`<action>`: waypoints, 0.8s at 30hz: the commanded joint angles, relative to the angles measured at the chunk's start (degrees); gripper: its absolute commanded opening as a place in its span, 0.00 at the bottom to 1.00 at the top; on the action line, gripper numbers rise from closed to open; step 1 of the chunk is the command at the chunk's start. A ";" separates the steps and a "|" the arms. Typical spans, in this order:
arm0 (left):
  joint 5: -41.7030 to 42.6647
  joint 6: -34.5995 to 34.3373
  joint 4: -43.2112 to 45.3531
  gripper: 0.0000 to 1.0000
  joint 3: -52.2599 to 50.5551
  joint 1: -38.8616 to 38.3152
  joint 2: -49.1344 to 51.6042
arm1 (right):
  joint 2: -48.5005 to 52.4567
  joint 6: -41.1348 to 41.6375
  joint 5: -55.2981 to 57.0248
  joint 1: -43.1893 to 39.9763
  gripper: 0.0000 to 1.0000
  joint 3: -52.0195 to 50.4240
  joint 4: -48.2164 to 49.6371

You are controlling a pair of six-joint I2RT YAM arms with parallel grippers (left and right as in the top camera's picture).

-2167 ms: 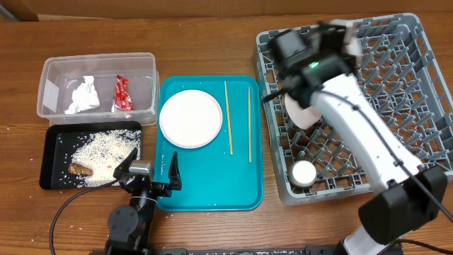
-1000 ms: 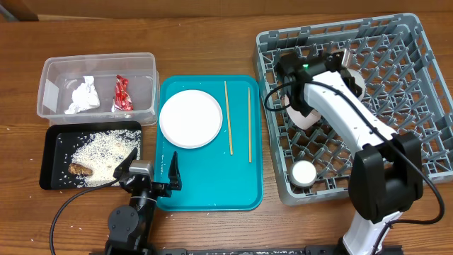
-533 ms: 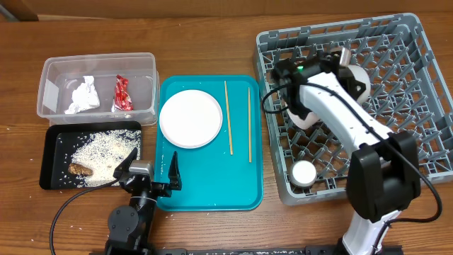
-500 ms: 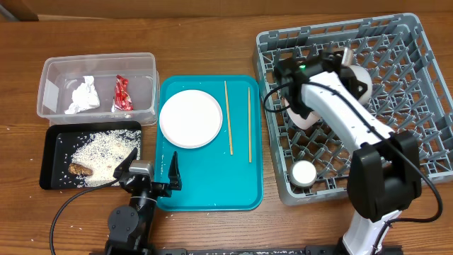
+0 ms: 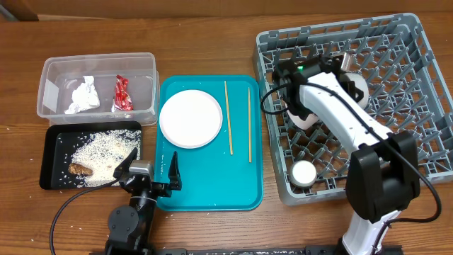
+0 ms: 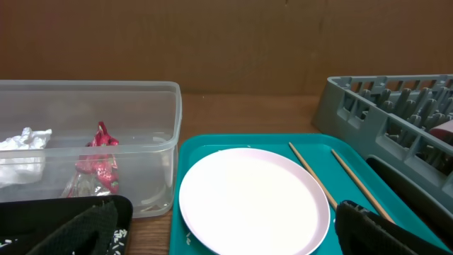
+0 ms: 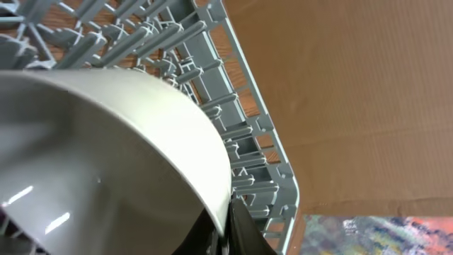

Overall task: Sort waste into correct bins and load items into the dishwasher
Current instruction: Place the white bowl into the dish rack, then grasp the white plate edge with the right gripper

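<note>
My right gripper [image 5: 348, 71] is shut on the rim of the pale grey bowl [image 5: 359, 86] and holds it tilted, low over the grey dish rack [image 5: 417, 49]. In the right wrist view the bowl [image 7: 106, 156] fills the left side, with its rim pinched between my fingertips [image 7: 237, 230]. The pale pink bowl [image 5: 300, 113] and the white cup [image 5: 304, 172] sit in the rack. The white plate [image 5: 191, 118] and two chopsticks [image 5: 228, 117] lie on the teal tray [image 5: 212, 191]. My left gripper [image 5: 150, 173] is open and empty at the tray's front left corner.
The clear tub [image 5: 141, 64] holds the white tissue [image 5: 83, 95] and red wrapper [image 5: 122, 93]. The black tray [image 5: 53, 145] holds rice [image 5: 106, 156] and a brown scrap [image 5: 80, 169]. In the left wrist view the plate [image 6: 251, 198], tub [image 6: 141, 142] and rack [image 6: 396, 120] lie ahead.
My right arm has come down from the rack's far side and brought the grey bowl low beside the pink bowl. The left arm has not moved.
</note>
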 commanded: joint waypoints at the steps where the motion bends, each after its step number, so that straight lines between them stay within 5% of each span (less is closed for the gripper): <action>1: 0.35 1.49 0.13 1.00 -0.22 0.31 -0.11 | 0.33 0.74 0.57 2.25 0.05 0.07 -0.44; 4: 0.33 1.49 0.15 1.00 -0.22 0.31 -0.11 | 0.33 0.94 0.52 3.23 0.09 0.07 -2.10; 6: 0.33 1.49 0.15 1.00 -0.22 0.31 -0.11 | 0.31 0.96 0.52 4.72 0.25 0.07 -2.45; 18: 0.33 1.49 0.15 1.00 -0.22 0.31 -0.11 | 0.04 6.23 -1.77 17.88 0.49 5.18 -1.90; 24: 0.33 1.49 0.15 1.00 -0.22 0.31 -0.11 | 0.04 3.87 -23.78 18.45 0.58 15.65 3.65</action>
